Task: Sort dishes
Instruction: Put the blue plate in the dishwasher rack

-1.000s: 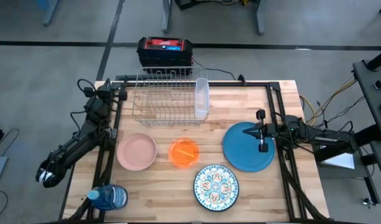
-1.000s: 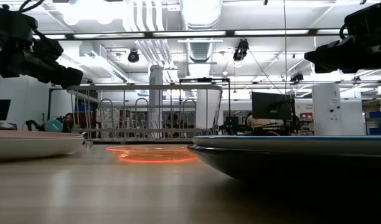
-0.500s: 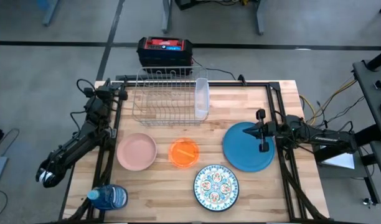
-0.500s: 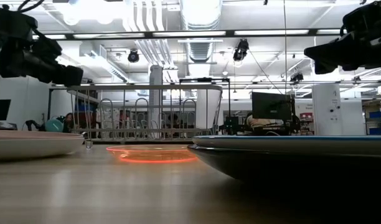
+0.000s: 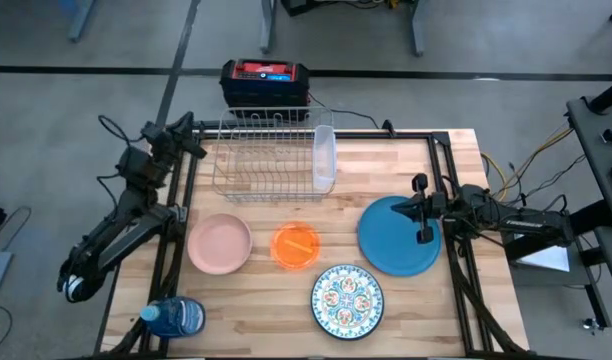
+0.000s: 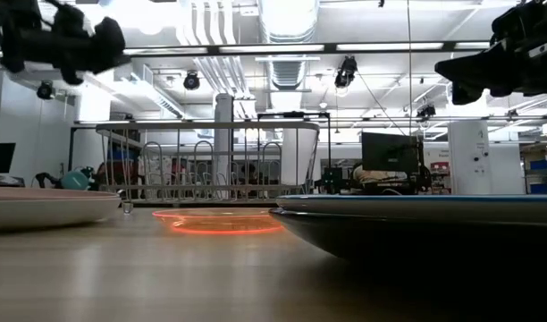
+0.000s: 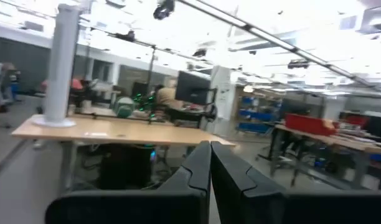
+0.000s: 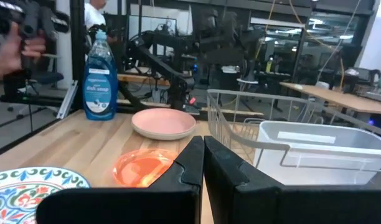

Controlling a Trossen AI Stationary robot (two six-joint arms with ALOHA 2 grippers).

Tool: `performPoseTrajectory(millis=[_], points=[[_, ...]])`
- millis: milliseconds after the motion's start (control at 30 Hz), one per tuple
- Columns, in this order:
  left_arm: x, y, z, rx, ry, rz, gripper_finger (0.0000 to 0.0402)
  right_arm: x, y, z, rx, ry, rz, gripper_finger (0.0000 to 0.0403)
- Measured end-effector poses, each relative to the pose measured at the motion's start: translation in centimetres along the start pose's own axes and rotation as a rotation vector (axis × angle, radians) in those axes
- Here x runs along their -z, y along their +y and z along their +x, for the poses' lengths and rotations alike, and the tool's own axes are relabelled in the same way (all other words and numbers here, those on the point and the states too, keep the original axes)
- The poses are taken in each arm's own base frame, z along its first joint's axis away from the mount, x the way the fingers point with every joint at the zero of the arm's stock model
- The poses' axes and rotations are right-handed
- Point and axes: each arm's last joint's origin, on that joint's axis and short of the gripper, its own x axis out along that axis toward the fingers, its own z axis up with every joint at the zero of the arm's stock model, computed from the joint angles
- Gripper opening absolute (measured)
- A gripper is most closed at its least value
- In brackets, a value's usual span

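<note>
High view: wire dish rack (image 5: pixel 264 155) empty; pink dish (image 5: pixel 219 243), orange bowl (image 5: pixel 296 246), patterned plate (image 5: pixel 347 298) in front of it. Right gripper (image 5: pixel 420 210) clenched over blue plate (image 5: pixel 397 237), holding nothing. Left wrist view: left gripper (image 7: pixel 210 163) clenched, empty, raised beside the rack.

Wire rack (image 5: pixel 264 155) at the worktop's (image 5: pixel 386 170) back, clear container (image 5: pixel 324 157) against its right end, dish (image 5: pixel 220 243), small bowl (image 5: pixel 296 245) and large plate (image 5: pixel 396 240) in a row before it, patterned plate (image 5: pixel 347 299) nearer the front, bottle (image 5: pixel 176 318) at front left corner.
</note>
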Motion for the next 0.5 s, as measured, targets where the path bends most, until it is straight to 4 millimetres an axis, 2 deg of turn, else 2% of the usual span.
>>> performPoseTrajectory(millis=[267,433,500], points=[[-5.7,-1.5,0.6,0.149,-0.008,-0.062,0.0000,0.0,-0.3,0.0,0.117,0.013,-0.001,0.0002],[-8.4,-2.0,1.1,0.158,0.064,-0.180,0.0000,0.0,-0.3,0.0,0.120,0.017,-0.057,0.0002],[-9.4,-2.4,1.4,0.243,0.091,-0.195,0.0000,0.0,-0.4,0.0,0.120,0.017,-0.061,0.0002]])
